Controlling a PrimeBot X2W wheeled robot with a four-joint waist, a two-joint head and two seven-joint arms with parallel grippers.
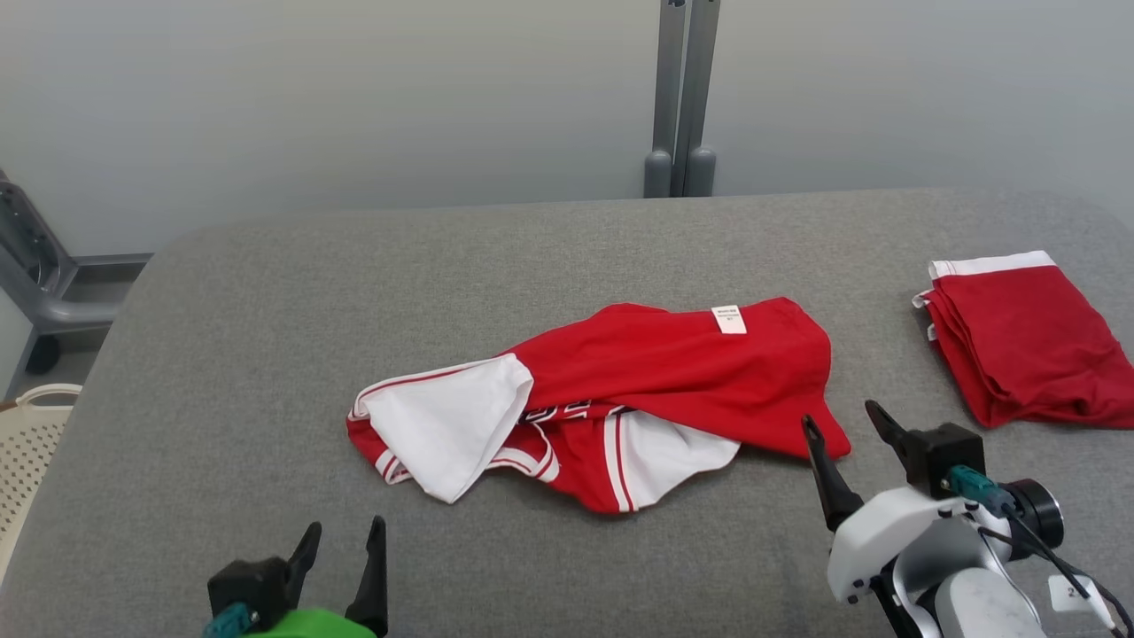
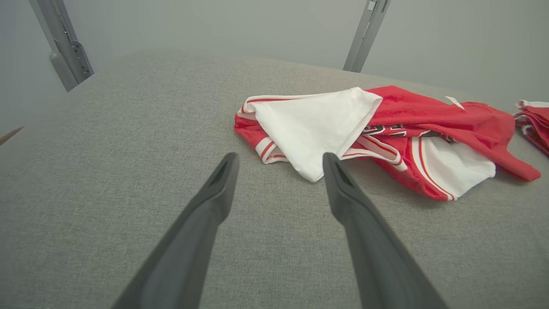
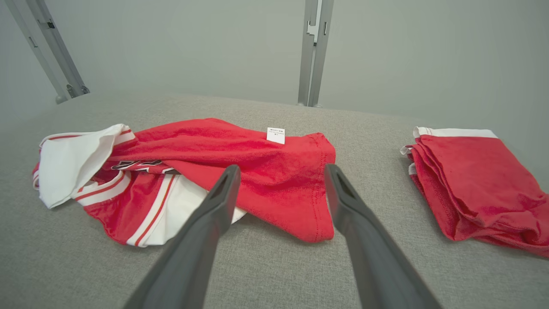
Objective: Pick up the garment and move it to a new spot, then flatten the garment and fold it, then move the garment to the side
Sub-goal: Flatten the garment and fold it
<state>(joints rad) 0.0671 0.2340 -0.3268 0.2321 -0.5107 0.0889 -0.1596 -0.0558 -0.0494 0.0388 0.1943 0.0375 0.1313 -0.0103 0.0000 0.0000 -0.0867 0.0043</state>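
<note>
Red and white, the crumpled garment [image 1: 673, 372] lies in the middle of the grey padded table [image 1: 266, 354]. The left gripper [image 1: 346, 525] hovers near-left of it, fingers spread and empty. The right gripper [image 1: 839, 414], likewise released, sits just beside its right hem. A folded red pile [image 1: 1028, 346] rests far right.

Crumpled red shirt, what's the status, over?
Left gripper open, empty. Right gripper open, empty, by shirt hem. Shirt crumpled, unfolded. Folded red pile apart at right, nothing in the way.
</note>
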